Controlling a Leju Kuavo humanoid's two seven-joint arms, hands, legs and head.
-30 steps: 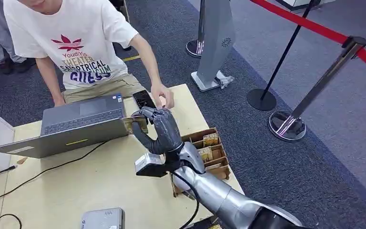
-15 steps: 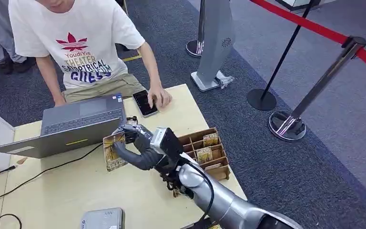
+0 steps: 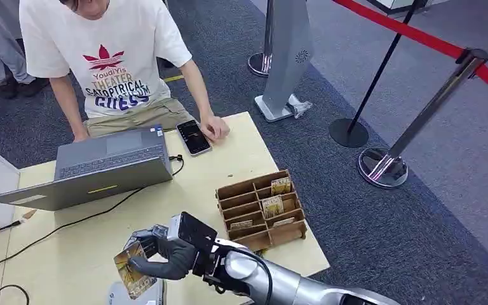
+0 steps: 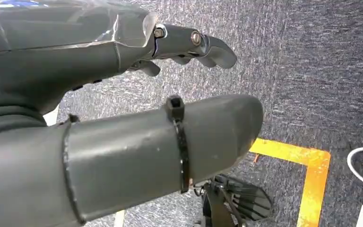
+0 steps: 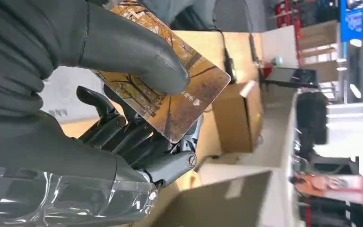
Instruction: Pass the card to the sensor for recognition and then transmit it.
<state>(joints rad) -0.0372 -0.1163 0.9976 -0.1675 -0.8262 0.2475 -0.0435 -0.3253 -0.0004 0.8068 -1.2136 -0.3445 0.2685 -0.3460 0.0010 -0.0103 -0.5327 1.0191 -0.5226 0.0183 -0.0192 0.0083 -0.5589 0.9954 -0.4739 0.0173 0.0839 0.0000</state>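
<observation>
My right hand [image 3: 168, 254] pinches a brown card [image 3: 133, 274] with an autumn-tree picture, well above the near part of the table. The card hangs well above the grey sensor box [image 3: 115, 296], which it partly hides. In the right wrist view the thumb [image 5: 132, 52] presses the card [image 5: 184, 101] against the dark fingers behind it. My left hand [image 4: 99, 56] hangs over the carpet floor, holding nothing, its fingers apart.
A wooden card box [image 3: 229, 190] with several cards stands right of my hand. An open laptop [image 3: 95, 166] and its cable lie at the back left. A person leans in behind the table, one hand [image 3: 215, 127] by a phone [image 3: 194, 136]. Stanchions stand on the right.
My right hand has carried the card from near the laptop and the person's hand back to the table's near edge, above the sensor. The person's hand has settled beside the phone.
</observation>
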